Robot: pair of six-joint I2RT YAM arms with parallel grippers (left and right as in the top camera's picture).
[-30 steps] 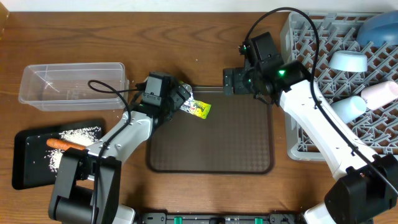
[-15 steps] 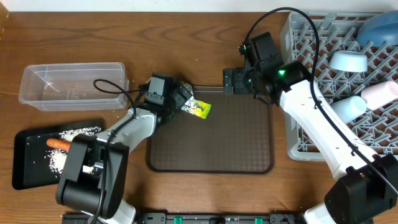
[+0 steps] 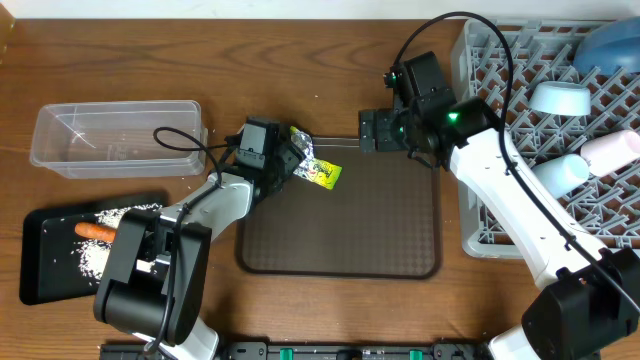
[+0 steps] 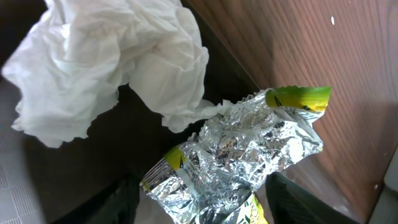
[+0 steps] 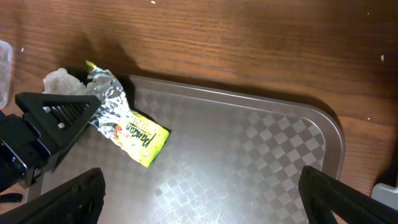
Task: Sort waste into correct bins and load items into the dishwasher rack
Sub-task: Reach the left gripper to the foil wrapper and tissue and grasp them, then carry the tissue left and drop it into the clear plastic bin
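My left gripper (image 3: 288, 158) is at the top-left corner of the brown tray (image 3: 340, 235), its two fingers closing on the crumpled silver end of the snack packet (image 4: 249, 149). I am taking that end because it is bunched up and gives the fingers something to bite. The printed yellow-green end lies flat and points out over the brown tray. From above I cannot tell for certain whether that far end rests on the tray or hangs just clear of it.

The tissue (image 4: 112, 68) sits right against the packet, touching its silver folds, on the side away from the printed end. It is not between my fingers, so lifting should bring the packet alone, though a fold of tissue could drag along with it.

The rice (image 3: 110, 215) and the carrot (image 3: 95, 231) lie in the black tray (image 3: 35, 270), so I take that one for food scraps. The clear tub (image 3: 120, 104) just beyond it looks bare inside, and I judge it to be the place for this wrapper. It is near my left side, which is why this arm has the job.

My right gripper (image 3: 372, 131) hangs over the top-right edge of the brown tray with its fingers spread wide and nothing in them. It waits between the tray and the rack (image 3: 470, 215), clear of the left arm's path. The rack already holds bowls and cups.
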